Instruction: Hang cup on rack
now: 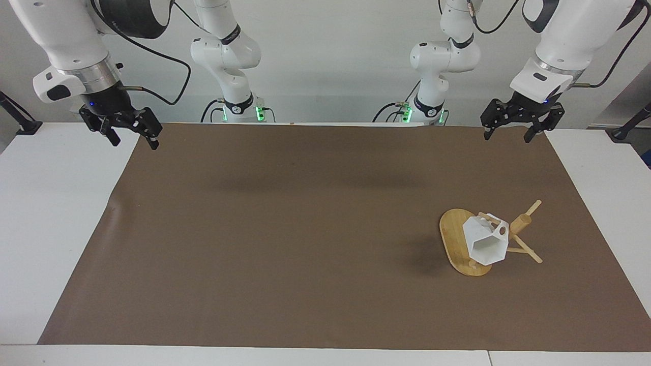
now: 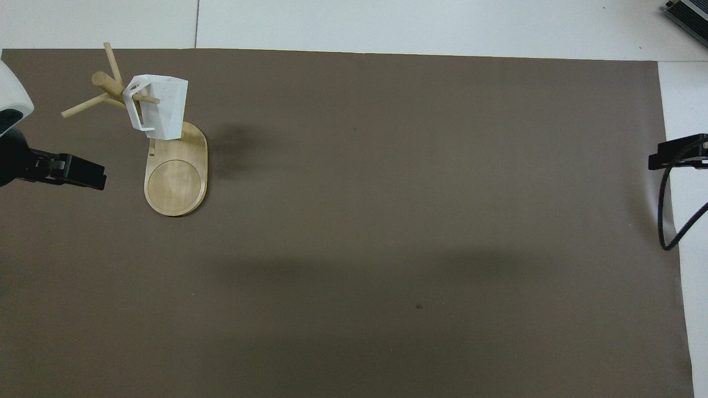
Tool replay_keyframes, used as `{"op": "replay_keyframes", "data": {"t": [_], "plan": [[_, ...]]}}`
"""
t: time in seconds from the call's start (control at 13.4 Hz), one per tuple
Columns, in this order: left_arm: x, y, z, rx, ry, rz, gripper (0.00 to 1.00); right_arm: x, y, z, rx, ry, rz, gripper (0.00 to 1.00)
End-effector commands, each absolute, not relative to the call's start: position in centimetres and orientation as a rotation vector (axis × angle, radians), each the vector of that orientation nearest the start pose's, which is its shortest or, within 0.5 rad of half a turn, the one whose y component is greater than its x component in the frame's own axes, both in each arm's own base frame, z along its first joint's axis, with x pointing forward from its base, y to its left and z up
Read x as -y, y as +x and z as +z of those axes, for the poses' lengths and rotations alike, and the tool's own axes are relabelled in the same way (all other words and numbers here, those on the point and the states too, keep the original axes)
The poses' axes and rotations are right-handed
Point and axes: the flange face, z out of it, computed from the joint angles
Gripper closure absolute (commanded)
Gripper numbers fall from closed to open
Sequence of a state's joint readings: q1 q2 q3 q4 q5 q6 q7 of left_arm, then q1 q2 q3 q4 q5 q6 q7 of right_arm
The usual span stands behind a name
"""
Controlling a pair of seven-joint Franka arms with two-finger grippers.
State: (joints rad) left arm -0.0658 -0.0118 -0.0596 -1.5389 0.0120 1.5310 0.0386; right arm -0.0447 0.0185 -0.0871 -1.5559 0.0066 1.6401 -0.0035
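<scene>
The white faceted cup (image 1: 485, 244) hangs by its handle on a peg of the bamboo rack (image 1: 452, 236), toward the left arm's end of the table. In the overhead view the cup (image 2: 163, 110) hangs over the end of the rack's oval base (image 2: 176, 179) where the post stands. My left gripper (image 1: 508, 137) is open and empty, raised over the mat at the left arm's end, well apart from the rack. My right gripper (image 1: 135, 144) is open and empty, raised by the mat's side edge at the right arm's end, where that arm waits.
A brown mat (image 1: 285, 234) covers most of the white table (image 1: 46, 213). A black cable (image 2: 664, 221) loops down at the right arm's end. The rack's other pegs (image 1: 529, 254) stick out bare.
</scene>
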Motion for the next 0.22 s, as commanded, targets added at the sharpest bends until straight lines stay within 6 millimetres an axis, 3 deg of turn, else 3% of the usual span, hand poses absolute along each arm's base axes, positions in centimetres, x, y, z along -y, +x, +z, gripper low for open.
{"op": "replay_keyframes", "data": {"t": [0.0,0.15], "plan": [[5.92,54.32,64.37,-0.221,-3.115,0.013,0.00,7.24,55.60,63.07,-0.193,-3.134,-0.089,0.00],[5.92,54.32,64.29,-0.223,-3.114,0.016,0.00,7.24,55.57,63.17,-0.193,-3.134,-0.094,0.00]]}}
